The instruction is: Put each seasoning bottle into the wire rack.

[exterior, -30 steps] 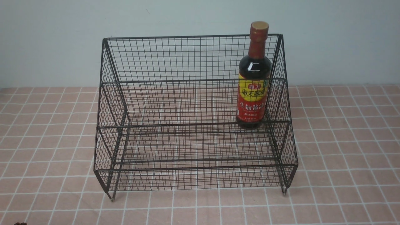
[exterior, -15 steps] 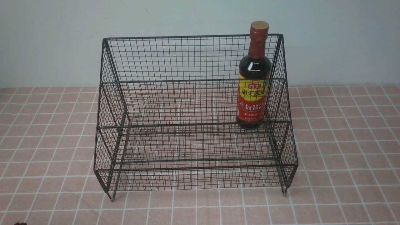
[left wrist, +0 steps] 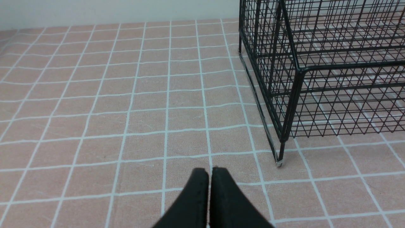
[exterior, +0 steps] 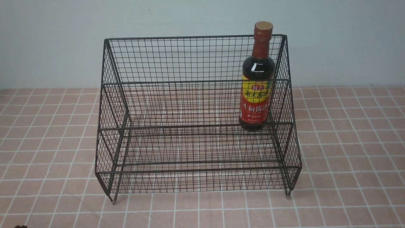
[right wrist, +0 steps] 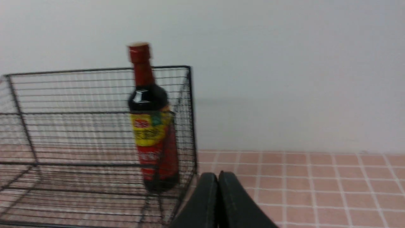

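Note:
The dark seasoning bottle [exterior: 257, 82] with a reddish-brown cap and yellow-and-red label stands upright at the right end of the back tier of the black wire rack [exterior: 196, 126]. It also shows in the right wrist view [right wrist: 152, 126], inside the rack [right wrist: 63, 136]. Neither gripper shows in the front view. My left gripper [left wrist: 209, 172] is shut and empty, low over the cloth near the rack's front left leg [left wrist: 279, 158]. My right gripper [right wrist: 217, 176] is shut and empty, outside the rack's right side, apart from the bottle.
A pink tiled cloth [exterior: 348, 142] covers the table around the rack. A pale wall [exterior: 190, 15] stands right behind the rack. A small dark thing [exterior: 19, 226] shows at the bottom left edge of the front view.
None in the front view; the bottle and rack have not moved.

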Motion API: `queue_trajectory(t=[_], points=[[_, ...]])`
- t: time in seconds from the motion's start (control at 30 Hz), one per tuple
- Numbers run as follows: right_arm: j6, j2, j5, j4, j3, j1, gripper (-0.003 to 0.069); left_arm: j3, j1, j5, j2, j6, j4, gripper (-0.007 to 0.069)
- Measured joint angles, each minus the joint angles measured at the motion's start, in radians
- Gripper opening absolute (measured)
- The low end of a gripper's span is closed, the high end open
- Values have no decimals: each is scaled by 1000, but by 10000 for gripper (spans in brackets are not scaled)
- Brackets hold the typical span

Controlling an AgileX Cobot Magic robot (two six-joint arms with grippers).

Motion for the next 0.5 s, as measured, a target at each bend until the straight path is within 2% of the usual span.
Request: queue_trajectory(t=[0.13, 0.23, 0.5], points=[[-8, -72, -14, -37, 163, -79, -13, 0, 0, 0, 0, 0, 0, -7], [-10, -85, -2, -37, 253, -99, -13, 0, 0, 0, 0, 0, 0, -7], [-16, -87, -1, -43, 255, -103, -14, 0, 0, 1, 0, 0, 0, -7]])
